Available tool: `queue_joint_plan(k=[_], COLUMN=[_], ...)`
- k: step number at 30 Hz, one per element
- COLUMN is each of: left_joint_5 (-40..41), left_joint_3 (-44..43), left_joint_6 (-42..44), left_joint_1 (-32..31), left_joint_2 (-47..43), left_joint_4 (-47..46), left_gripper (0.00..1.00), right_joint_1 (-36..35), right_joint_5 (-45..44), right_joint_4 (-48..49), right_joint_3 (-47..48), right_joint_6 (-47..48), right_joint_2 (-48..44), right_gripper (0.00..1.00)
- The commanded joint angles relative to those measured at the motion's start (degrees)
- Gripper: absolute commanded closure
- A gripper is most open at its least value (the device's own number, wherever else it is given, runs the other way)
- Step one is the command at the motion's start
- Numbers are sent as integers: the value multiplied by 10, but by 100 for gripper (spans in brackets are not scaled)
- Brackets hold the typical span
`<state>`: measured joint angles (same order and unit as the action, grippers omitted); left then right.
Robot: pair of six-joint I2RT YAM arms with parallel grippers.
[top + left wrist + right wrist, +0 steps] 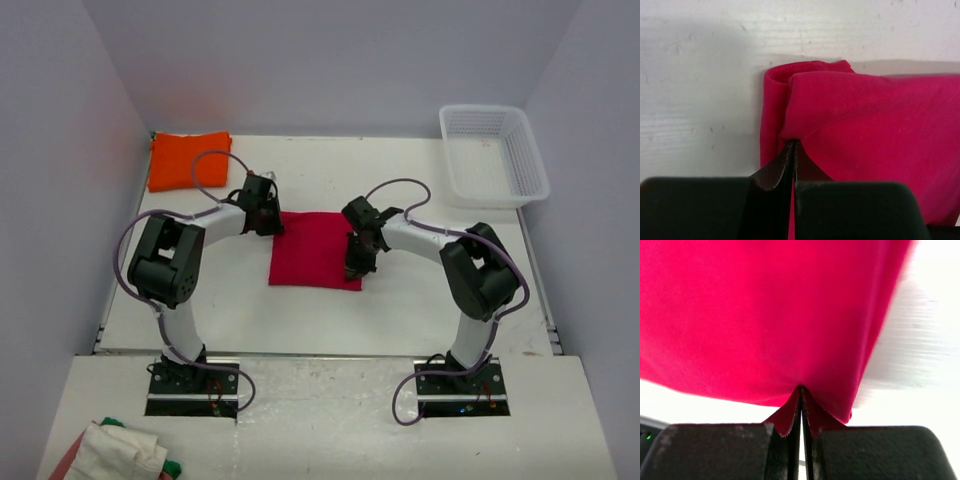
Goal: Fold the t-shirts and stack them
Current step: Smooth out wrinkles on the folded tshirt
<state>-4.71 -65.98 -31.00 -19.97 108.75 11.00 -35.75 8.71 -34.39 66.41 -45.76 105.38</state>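
The crimson-red t-shirt lies folded into a rectangle at the table's middle. My left gripper is shut on its far left corner; in the left wrist view the cloth bunches at the shut fingertips. My right gripper is shut on its right edge; in the right wrist view the red cloth lies on the table at my shut fingertips. The orange t-shirt lies folded at the far left corner, away from both grippers.
A white plastic basket stands at the far right. A bundle of light cloth lies at the near left, in front of the arm bases. Grey walls close the table on three sides.
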Motion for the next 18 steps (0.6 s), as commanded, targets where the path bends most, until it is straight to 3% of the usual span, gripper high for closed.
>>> queue_joint_plan(k=[1, 5, 12, 18], left_joint_5=[22, 31, 37, 77], left_joint_3=[51, 72, 64, 21], left_joint_6=[-13, -11, -2, 8], left_joint_1=[-4, -23, -40, -41], left_joint_2=[-29, -78, -154, -199], left_joint_4=[24, 25, 41, 97], left_gripper=[100, 99, 89, 66], right_joint_1=[8, 13, 23, 20], right_joint_5=[-86, -146, -140, -97], right_joint_4=[-53, -66, -54, -37], right_joint_3=[20, 39, 80, 93], right_joint_6=[20, 41, 109, 155], right_joint_2=[4, -4, -26, -83], right_gripper=[100, 100, 100, 100])
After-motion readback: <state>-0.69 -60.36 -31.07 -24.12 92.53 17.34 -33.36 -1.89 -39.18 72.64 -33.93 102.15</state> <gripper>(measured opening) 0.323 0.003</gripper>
